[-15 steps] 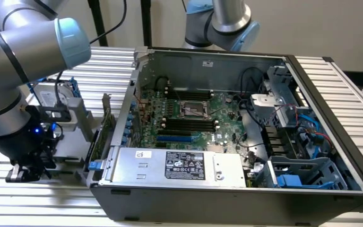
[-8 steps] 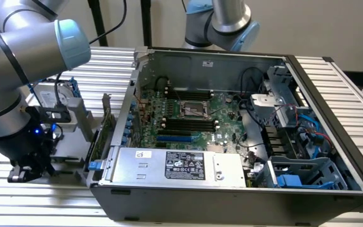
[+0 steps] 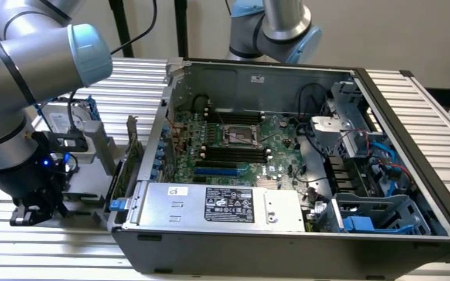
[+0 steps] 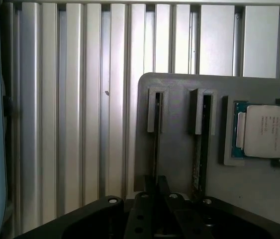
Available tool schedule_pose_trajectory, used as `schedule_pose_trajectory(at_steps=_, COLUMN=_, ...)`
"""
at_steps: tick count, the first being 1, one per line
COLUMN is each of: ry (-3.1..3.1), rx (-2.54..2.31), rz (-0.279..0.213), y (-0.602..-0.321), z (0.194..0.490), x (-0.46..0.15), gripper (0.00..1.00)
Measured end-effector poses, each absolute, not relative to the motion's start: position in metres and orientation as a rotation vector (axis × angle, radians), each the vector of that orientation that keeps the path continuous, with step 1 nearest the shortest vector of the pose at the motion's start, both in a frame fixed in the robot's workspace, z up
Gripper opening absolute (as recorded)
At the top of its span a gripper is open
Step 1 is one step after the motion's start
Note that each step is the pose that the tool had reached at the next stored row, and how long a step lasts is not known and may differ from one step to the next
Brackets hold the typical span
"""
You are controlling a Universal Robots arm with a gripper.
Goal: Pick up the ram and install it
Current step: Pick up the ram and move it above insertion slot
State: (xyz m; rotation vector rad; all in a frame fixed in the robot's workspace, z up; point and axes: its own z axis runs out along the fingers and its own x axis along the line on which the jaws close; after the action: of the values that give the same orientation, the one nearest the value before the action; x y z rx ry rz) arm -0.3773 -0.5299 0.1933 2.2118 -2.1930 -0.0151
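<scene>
1. Black gripper (image 4: 154,185) housing sits nearest the wrist camera, low over a grey tray (image 4: 179,164). It is closed; whether it has hold of anything, I cannot tell.
2. Two narrow slots in the tray each hold a stick standing on edge. The ram (image 4: 155,144) in one slot lies directly in line with the gripper and runs up to its dark front.
3. The other stick (image 4: 200,149) stands just beside it in the neighbouring slot, showing a green edge.
4. Beyond that stick, a silver processor (image 4: 268,130) lies flat in its own square recess of the tray.
5. The tray rests on a ribbed aluminium table (image 4: 80,124).
6. On the exterior view's left, the arm (image 3: 10,140) hangs over the table, beside an open case (image 3: 272,82).
7. Inside the case, the motherboard (image 3: 280,134) lies flat, with black slots (image 3: 233,154) on either side of its socket. A power supply (image 3: 217,205) sits against the near wall.
</scene>
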Motion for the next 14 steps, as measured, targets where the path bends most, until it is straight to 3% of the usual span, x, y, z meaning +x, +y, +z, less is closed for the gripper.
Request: schedule_pose_trajectory(at_steps=14, ry=-2.198, rx=2.178, rz=-0.021, y=-0.5301, z=0.1957, x=-0.3757, gripper=0.14)
